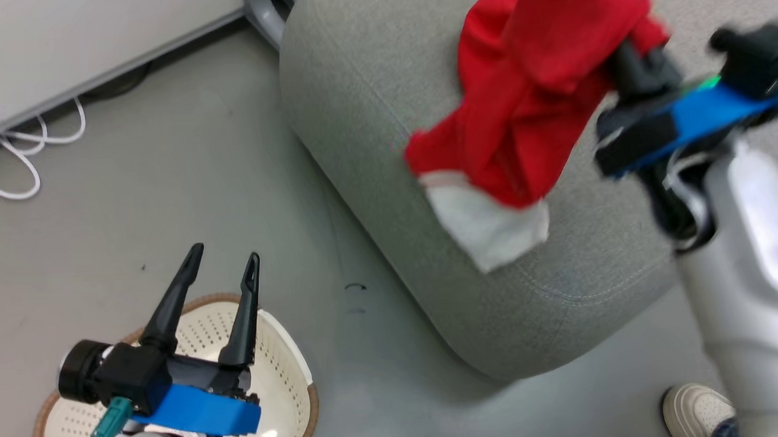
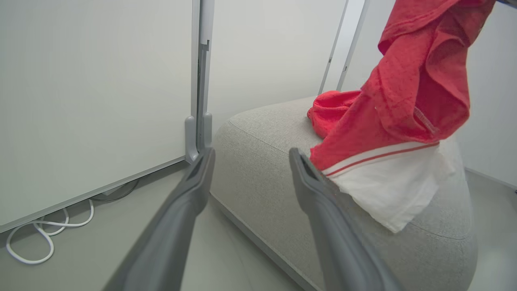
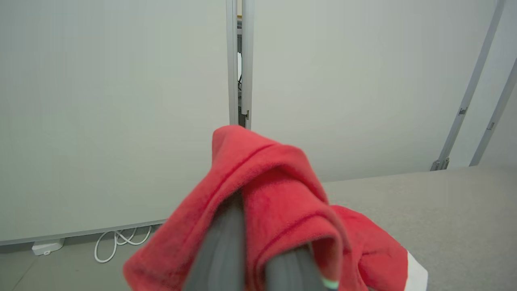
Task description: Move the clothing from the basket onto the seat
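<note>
Grey floor (image 1: 165,208) runs to white wall panels (image 1: 60,49) with a loose white cable (image 1: 25,152) at their foot. Over the light-grey sofa (image 1: 371,114) the blurred right pincer (image 1: 628,63) is clamped on a red garment (image 1: 534,87), its white lining seemingly brushing the cushion; part of the garment (image 2: 331,111) lies behind. The left pincer (image 1: 225,253), spread wide and empty, partly hides the basket (image 1: 287,371).
</note>
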Tool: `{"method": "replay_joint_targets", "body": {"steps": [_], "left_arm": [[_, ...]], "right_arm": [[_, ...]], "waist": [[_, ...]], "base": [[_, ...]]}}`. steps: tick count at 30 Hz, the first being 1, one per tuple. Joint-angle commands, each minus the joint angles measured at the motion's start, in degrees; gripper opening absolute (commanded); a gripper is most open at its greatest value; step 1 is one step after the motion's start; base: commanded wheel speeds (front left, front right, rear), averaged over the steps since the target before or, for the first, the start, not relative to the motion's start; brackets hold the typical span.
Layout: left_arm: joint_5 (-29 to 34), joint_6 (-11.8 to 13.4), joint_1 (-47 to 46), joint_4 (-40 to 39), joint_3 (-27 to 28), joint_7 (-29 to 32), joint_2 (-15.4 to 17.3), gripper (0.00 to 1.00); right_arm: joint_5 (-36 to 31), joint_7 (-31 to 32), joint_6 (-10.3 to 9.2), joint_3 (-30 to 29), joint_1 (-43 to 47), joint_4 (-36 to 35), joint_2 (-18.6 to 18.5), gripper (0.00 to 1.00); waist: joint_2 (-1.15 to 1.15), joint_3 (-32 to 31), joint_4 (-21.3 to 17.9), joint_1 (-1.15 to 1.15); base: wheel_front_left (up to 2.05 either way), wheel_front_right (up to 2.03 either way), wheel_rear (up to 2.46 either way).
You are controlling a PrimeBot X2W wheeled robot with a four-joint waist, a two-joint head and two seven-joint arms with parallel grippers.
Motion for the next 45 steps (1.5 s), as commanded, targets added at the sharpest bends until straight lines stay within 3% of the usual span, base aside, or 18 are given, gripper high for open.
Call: {"method": "replay_joint_targets", "body": {"steps": [1,9,13,18,29,30,31,32,38,45], "left_arm": [[0.3,0.0,-1.3,-0.5,-0.1,-0.2,0.8,1.00],[0.6,0.0,-5.1,-2.8,-1.6,-0.2,4.0,1.00],[-0.3,0.0,-6.9,-5.3,-2.5,-0.2,5.8,1.00],[-0.1,0.0,-8.9,-8.0,-3.1,-0.2,7.4,1.00],[0.1,0.0,-11.0,-12.9,-2.9,-0.2,9.5,1.00],[-0.1,0.0,-11.0,-12.8,-3.1,-0.1,9.6,1.00],[-0.2,0.0,-11.1,-12.8,-3.1,-0.1,9.6,1.00],[-0.4,0.0,-11.2,-12.8,-3.1,0.0,9.5,1.00],[-1.0,0.4,-10.7,-11.7,-3.2,0.3,9.4,1.00],[-1.3,0.8,-9.8,-9.1,-4.0,0.1,8.1,1.00]], "right_arm": [[1.3,0.4,0.02,-1.2,-3.4,0.1,-1.1,0.00],[5.1,2.1,0.02,-8.9,-19.8,4.1,-9.6,0.00],[2.6,0.8,0.03,-14.2,-25.9,6.4,-13.6,0.00],[-0.4,-0.9,0.02,-18.4,-28.6,10.6,-15.9,0.00],[-4.7,-5.9,0.02,-21.6,-21.8,25.5,-13.1,0.00],[-5.2,-6.3,0.02,-21.4,-21.5,27.1,-12.9,0.05],[-5.6,-6.7,0.03,-21.3,-21.2,28.4,-12.4,0.49],[-6.0,-7.0,0.03,-21.1,-21.0,29.7,-12.1,1.00],[-9.7,-8.2,0.02,-18.5,-20.3,36.5,-11.9,1.00],[-11.1,-9.0,0.02,-16.7,-19.4,39.6,-11.1,1.00]], "waist": [[0.00,2.9,0.8,-0.01],[0.00,10.6,3.1,-0.01],[0.00,14.6,4.1,-0.01],[0.00,18.7,5.3,-0.01],[0.00,24.2,7.5,-0.01],[0.00,24.3,7.7,-0.01],[0.00,24.5,8.0,-0.01],[0.00,24.6,8.1,-0.01],[0.00,23.2,8.8,-0.01],[0.00,19.3,9.2,-0.01]], "base": [[0.00,0.00,0.00],[0.00,0.00,0.00],[0.00,0.00,0.00],[0.00,0.00,0.00],[0.00,0.00,0.00],[0.00,0.00,0.00],[0.00,0.00,0.00],[0.00,0.00,0.00],[0.00,0.00,0.00],[0.00,0.00,0.00]]}}
